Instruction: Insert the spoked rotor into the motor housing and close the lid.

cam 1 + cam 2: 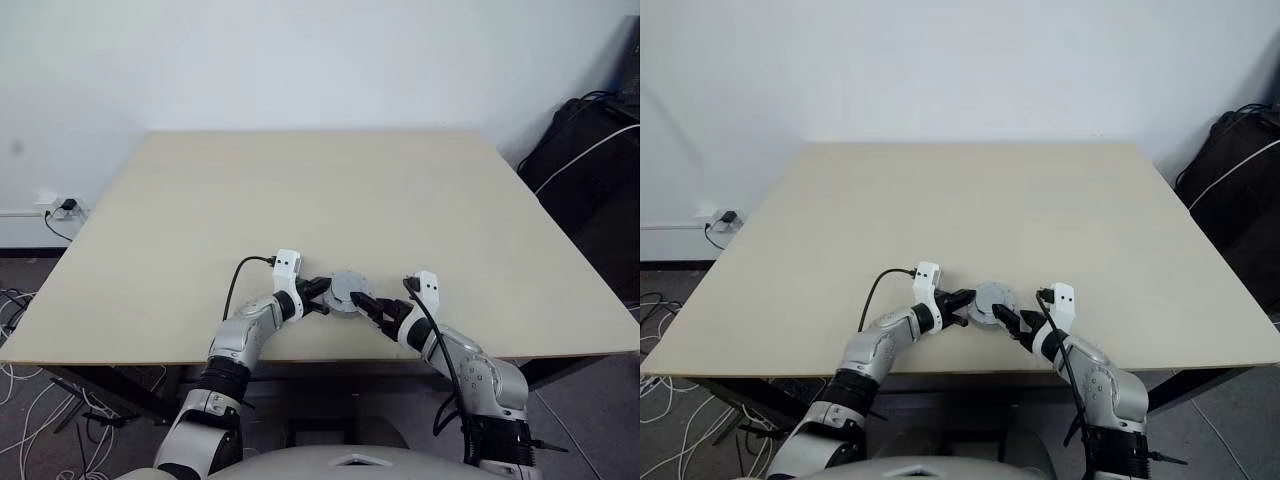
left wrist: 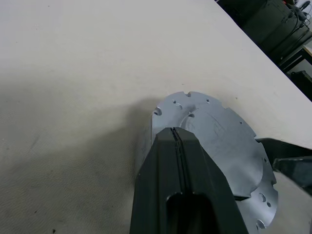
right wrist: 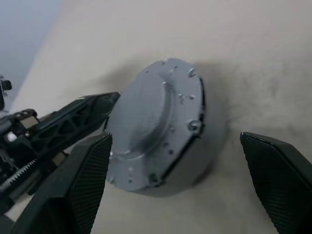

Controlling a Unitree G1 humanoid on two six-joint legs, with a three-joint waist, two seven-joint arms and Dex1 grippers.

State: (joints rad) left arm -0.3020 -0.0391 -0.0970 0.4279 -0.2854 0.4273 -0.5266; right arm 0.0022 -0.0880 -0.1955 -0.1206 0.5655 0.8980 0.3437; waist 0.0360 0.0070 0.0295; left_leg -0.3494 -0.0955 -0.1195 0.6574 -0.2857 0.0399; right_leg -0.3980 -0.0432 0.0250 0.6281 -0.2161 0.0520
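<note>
The light-grey lid (image 1: 348, 289) lies smooth face up with its raised centre showing, on top of the motor housing (image 3: 199, 157). Of the housing I see just a grey side wall under the lid's notched rim. This stack rests on the table (image 1: 300, 190) near its front edge. The spoked rotor is hidden. My left gripper (image 1: 323, 296) is shut, its tips (image 2: 174, 132) over the lid's left edge. My right gripper (image 1: 363, 302) is open just right of the stack, with both fingers (image 3: 85, 175) on that side of it and neither touching it.
The table's front edge (image 1: 300, 358) runs just under both wrists. A black bag (image 1: 590, 160) with a white cable stands off the table's far right. A wall socket is on the wall and loose cables (image 1: 30, 300) lie on the floor at left.
</note>
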